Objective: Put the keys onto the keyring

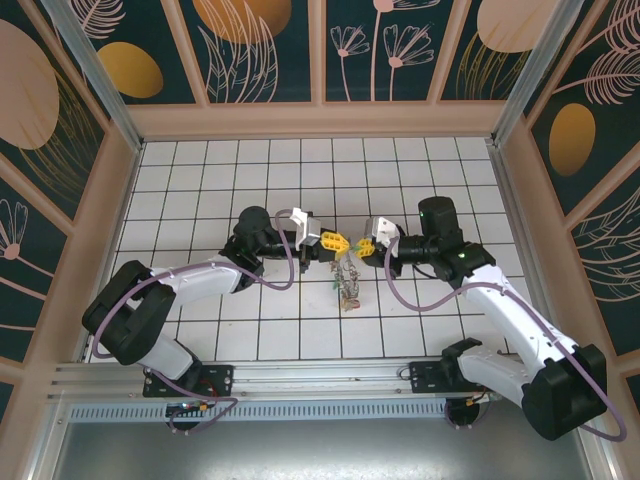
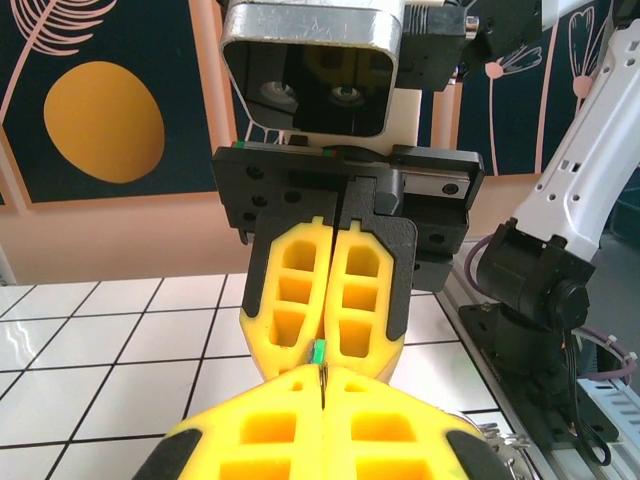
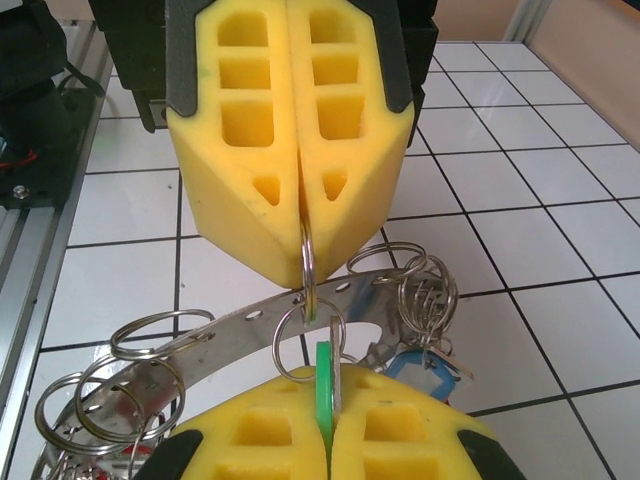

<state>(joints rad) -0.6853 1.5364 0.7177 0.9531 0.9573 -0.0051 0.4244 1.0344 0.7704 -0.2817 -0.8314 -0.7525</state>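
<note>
The left gripper [image 3: 301,262], clamped on a split ring [image 3: 307,250] against the flat keyring [image 3: 230,328], faces the right gripper [image 3: 328,402], clamped on the green-tagged key [image 3: 323,372]; in the right wrist view the ring lies at 12 o'clock, just beside it; other keys [image 1: 348,282] hang below.

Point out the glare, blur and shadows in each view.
Top external: even light, faint shadows on the tiled table; the keys too small to resolve. Left wrist: sheen on the metal camera housing, near yellow fingers softly out of focus. Right wrist: bright glints on the keyring; the green tag sharp.
</note>
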